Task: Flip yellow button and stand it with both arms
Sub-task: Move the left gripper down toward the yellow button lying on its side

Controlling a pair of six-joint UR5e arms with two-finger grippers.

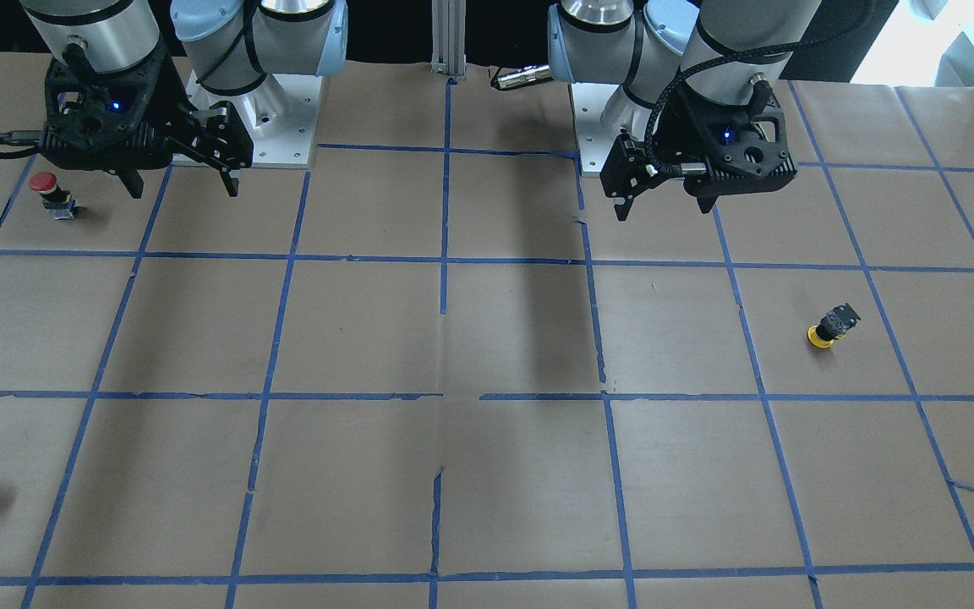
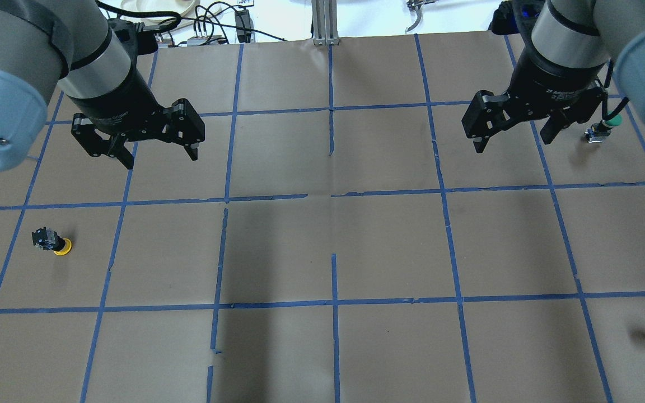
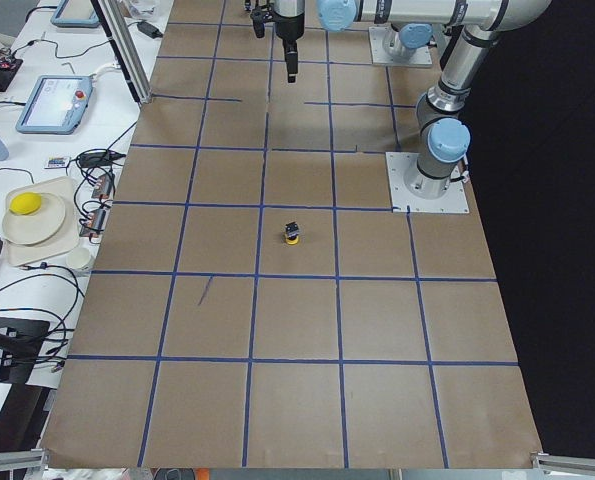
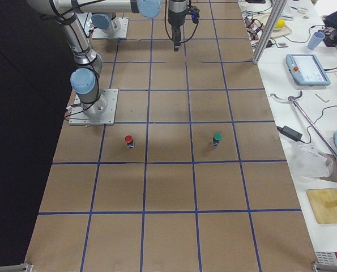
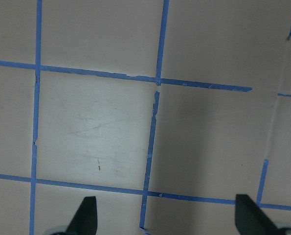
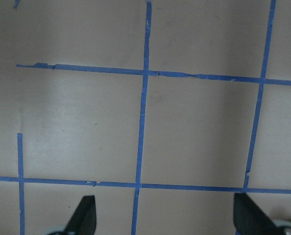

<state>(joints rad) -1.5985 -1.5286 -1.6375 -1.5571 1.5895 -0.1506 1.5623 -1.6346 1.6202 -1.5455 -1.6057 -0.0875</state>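
On the brown, blue-taped counter (image 2: 389, 246) lies the yellow button (image 2: 52, 242); left end effector (image 2: 160, 158) and right end effector (image 2: 512, 143) hang released.

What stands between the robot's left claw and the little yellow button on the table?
Nothing visible does. The left gripper hangs open above the table. Only bare brown surface crossed by blue tape lines lies between it and the yellow button, alone in its square.

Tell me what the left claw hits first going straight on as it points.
Most likely the table's brown paper: the left claw points down, and its wrist view shows only paper and blue tape ahead. The yellow button lies off that line.
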